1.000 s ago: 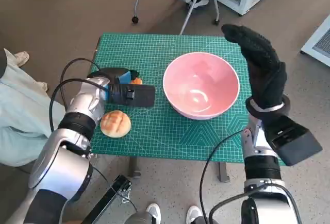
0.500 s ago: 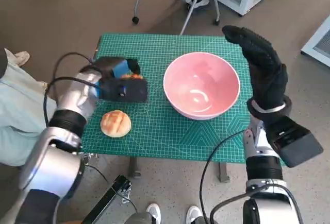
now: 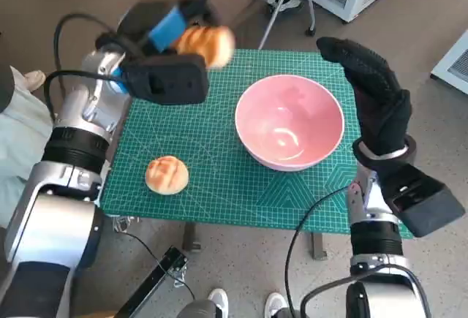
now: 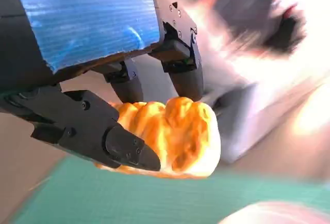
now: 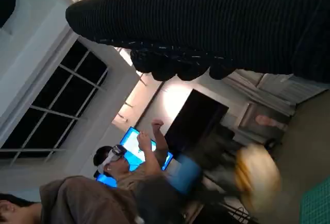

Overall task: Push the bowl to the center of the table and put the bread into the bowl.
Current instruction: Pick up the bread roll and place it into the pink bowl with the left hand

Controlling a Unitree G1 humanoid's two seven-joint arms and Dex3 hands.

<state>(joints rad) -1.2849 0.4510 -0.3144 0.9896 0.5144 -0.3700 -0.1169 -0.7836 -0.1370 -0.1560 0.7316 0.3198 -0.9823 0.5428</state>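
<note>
Bread (image 3: 207, 44) pinched in your left hand (image 3: 170, 29) above the table's (image 3: 219, 179) far edge, second bun (image 3: 167, 175) near you, right hand (image 3: 373, 99) spread beside the pink bowl (image 3: 289, 120).

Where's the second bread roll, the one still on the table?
In the head view the round golden bread roll lies on the green cutting mat near its front-left corner, left of the pink bowl.

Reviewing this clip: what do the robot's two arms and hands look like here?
Both forearms are pale silver with dark ring joints and trailing black cables. The left hand is black, blue tape across its back; the right hand wears a black knitted glove, with a black box on the wrist.
</note>
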